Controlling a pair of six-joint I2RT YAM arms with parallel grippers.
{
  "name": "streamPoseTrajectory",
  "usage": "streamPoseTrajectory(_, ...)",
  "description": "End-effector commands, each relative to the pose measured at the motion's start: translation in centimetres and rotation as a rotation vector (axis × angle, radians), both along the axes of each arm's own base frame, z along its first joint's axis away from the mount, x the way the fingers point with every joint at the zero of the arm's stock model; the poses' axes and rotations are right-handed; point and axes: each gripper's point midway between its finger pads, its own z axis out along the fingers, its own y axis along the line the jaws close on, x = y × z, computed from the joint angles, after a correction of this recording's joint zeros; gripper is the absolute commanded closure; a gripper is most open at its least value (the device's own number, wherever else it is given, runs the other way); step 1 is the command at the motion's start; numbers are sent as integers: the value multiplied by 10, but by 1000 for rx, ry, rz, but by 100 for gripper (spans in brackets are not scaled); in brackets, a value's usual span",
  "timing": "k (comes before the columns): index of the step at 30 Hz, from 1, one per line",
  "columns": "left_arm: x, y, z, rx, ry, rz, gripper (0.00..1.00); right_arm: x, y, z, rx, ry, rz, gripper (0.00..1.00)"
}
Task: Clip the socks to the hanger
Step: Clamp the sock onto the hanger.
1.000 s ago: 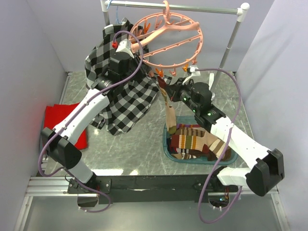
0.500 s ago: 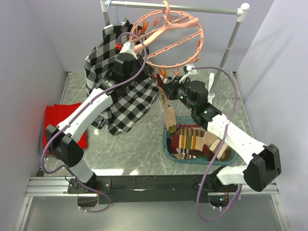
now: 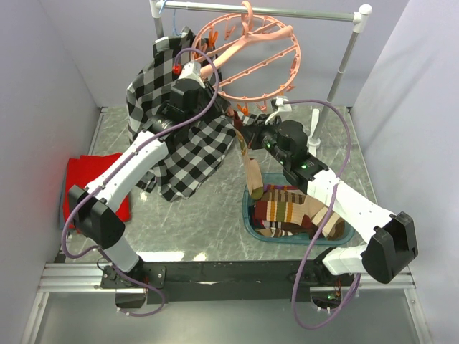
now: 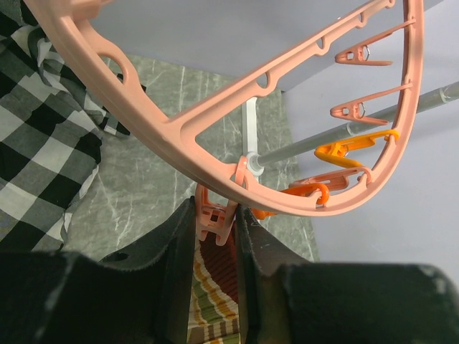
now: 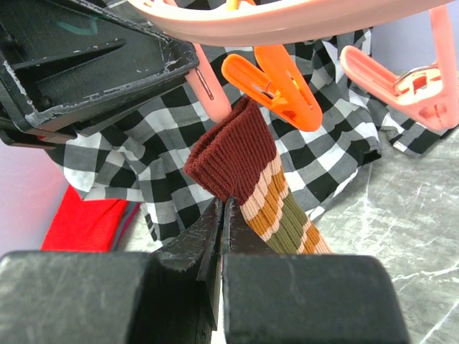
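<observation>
Basket: a teal basket [image 3: 287,240] at the near right holds the remaining striped socks [image 3: 287,211].
Right gripper [image 5: 221,215]: fingers pinched together on the maroon cuff of one held sock [image 5: 247,165].
Left gripper [image 4: 215,211]: fingers clamped on a pink clip [image 4: 215,223] under the rim of the hanger [image 4: 179,129].
Change: in the last second the right arm has barely moved, keeping the cuff at that clip.
Meaning: the cuff sits at the clip's mouth and appears not yet gripped.
Rail [image 3: 287,12]: carries the hanger, farthest back.
</observation>
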Motion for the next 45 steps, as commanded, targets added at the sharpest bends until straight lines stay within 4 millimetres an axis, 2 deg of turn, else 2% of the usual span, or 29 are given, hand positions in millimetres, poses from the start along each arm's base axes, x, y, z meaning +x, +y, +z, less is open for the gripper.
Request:
streamPoseTrajectory(1, -5, 1, 34, -38, -62, 2, 99, 3, -1, 26, 30, -80, -26, 100)
streamPoseTrajectory(14, -8, 2, 46, -54, -81, -6, 99, 3, 0, 19, 26, -66, -24, 100)
streamPoseTrajectory(23, -6, -3, 33, -35, -54, -21, 99, 5, 3, 26, 35, -78, -20, 100)
streamPoseTrajectory(29, -4, -4, 30, -22, -49, -21, 99, 7, 5, 21, 31, -76, -26, 100)
streamPoseTrajectory(37, -1, 3, 20, 30, -34, 8, 99, 10, -4, 32, 57, -102, -82, 100)
streamPoseTrajectory(45, 1, 3, 18, 43, -34, 18, 99, 9, 2, 34, 57, -113, -57, 100)
